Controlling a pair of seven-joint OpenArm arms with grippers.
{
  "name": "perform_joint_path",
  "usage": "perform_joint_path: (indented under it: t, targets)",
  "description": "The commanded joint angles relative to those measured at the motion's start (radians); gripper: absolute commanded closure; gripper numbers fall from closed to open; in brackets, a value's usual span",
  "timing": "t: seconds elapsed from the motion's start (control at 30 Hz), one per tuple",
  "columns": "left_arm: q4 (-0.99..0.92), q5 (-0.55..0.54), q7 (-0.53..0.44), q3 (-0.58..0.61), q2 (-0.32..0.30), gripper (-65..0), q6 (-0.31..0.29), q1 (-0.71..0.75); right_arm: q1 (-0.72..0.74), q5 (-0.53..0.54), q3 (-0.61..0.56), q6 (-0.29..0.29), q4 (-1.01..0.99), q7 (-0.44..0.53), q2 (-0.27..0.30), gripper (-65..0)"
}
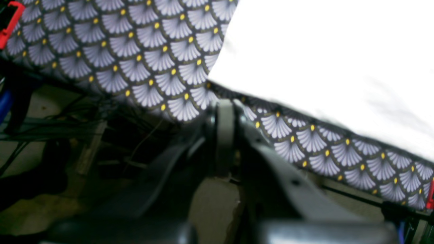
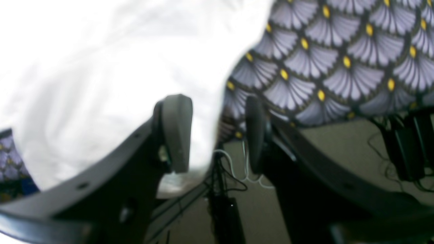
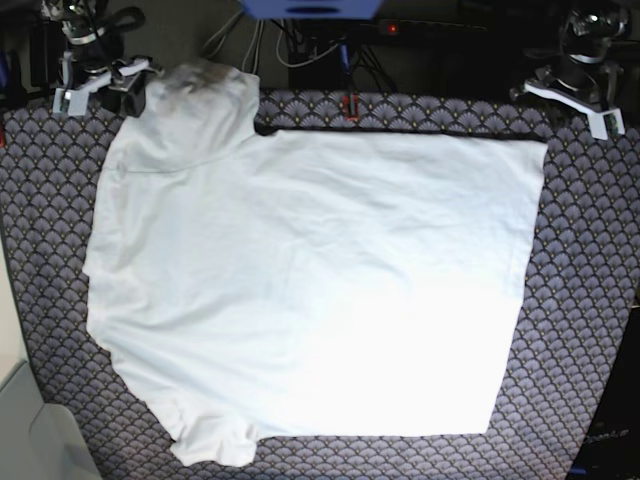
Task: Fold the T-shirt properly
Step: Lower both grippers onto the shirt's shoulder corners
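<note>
Fabric fills most of the base view: the T-shirt [image 3: 310, 290] lies spread flat on the surface [image 3: 590, 300], which is covered in a dark cloth with a pale fan pattern and yellow dots. At the upper left of that view, the right end effector [image 3: 120, 82] sits at the far edge of the surface, just beside a sleeve of the shirt that hangs over that edge. Its wrist view shows the right end effector [image 2: 217, 134] with jaws standing apart and nothing between them; white cloth lies behind one finger. The shirt's straight hem runs down the right side of the base view. At the upper right, the left end effector [image 3: 590, 95] hovers off the shirt, apart from its corner. Its wrist view shows the left end effector [image 1: 225, 112] closed and empty at the edge of the surface.
</note>
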Motion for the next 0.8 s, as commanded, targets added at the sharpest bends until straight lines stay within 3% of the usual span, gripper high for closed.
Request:
perform_joint_path:
  t: [0.0,0.17,0.57,0.77]
  targets:
    - [0.016,-0.003,-0.018,-0.006,-0.009,-0.5,-0.001,0.002,0.007,0.011,0.005,0.042,-0.003,0.023,0.005,-27.3]
    - [0.016,-0.002,-0.018,-0.003,0.014,-0.5,-0.001,-0.010,0.025,0.011,0.005,0.105,-0.073,0.019,0.004,-27.3]
    - [-0.030,0.004,-0.017,-0.005,0.040,-0.3,0.000,-0.064,0.025,0.007,-0.064,0.111,-0.075,0.017,-0.016,-26.5]
    - [-0.117,0.003,-0.017,-0.003,0.040,-0.4,0.000,-0.107,0.051,0.005,-0.066,0.111,-0.101,0.016,-0.012,-11.9]
